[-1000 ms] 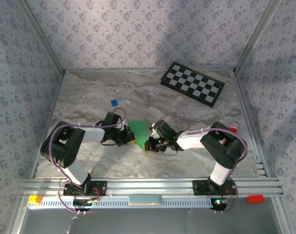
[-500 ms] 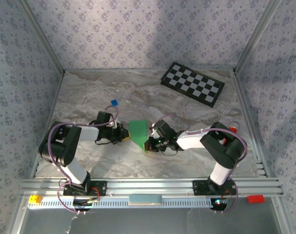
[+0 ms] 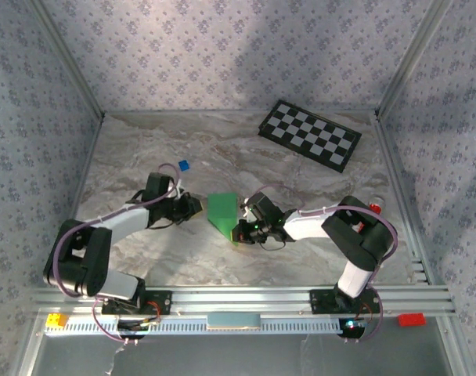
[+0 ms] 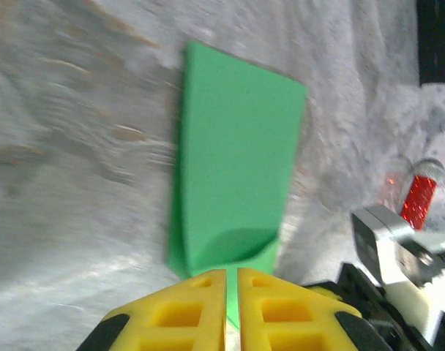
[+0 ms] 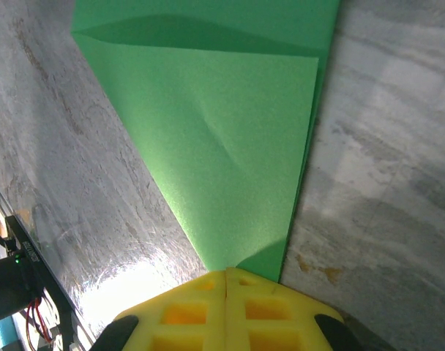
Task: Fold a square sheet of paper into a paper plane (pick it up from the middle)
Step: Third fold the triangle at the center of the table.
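Pinching the paper (image 5: pixel 230 146) by its tip, the right jaws could skew the fold if the left jaws, state unclear, tug it.

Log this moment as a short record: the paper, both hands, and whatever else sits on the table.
paper: green paper, partly folded, lying on the table, narrowing to a point at the right hand
left hand: left hand, fingers almost together with a thin slit between them, next to the paper's left edge; contact cannot be told
right hand: right hand, shut on the paper's pointed corner
other items: checkerboard at the far right; blue block beyond the left hand
plane: not yet a finished dart
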You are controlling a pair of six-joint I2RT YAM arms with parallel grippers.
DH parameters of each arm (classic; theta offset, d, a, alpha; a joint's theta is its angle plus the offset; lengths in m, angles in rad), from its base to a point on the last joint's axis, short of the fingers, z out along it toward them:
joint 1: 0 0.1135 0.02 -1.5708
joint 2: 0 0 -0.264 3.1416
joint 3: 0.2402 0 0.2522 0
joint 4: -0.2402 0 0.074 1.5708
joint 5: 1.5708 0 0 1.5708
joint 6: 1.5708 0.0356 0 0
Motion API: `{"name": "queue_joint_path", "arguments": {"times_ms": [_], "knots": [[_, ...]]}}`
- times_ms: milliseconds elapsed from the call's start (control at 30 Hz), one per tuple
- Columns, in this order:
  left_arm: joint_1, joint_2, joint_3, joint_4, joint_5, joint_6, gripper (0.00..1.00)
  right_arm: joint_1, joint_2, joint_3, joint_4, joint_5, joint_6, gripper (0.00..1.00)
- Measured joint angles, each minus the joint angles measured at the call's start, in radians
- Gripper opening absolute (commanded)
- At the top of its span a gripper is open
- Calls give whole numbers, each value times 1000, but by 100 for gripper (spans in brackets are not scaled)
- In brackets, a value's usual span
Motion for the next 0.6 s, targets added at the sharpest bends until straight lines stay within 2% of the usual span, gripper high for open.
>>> {"name": "queue_joint_path", "arguments": {"times_ms": [267, 600], "knots": [[-226, 48, 29, 4, -24, -69, 9, 0, 0, 2, -3, 1, 10, 0], [-245, 167, 51, 56, -63, -101, 7, 1, 1, 2, -2, 1, 18, 0]]}}
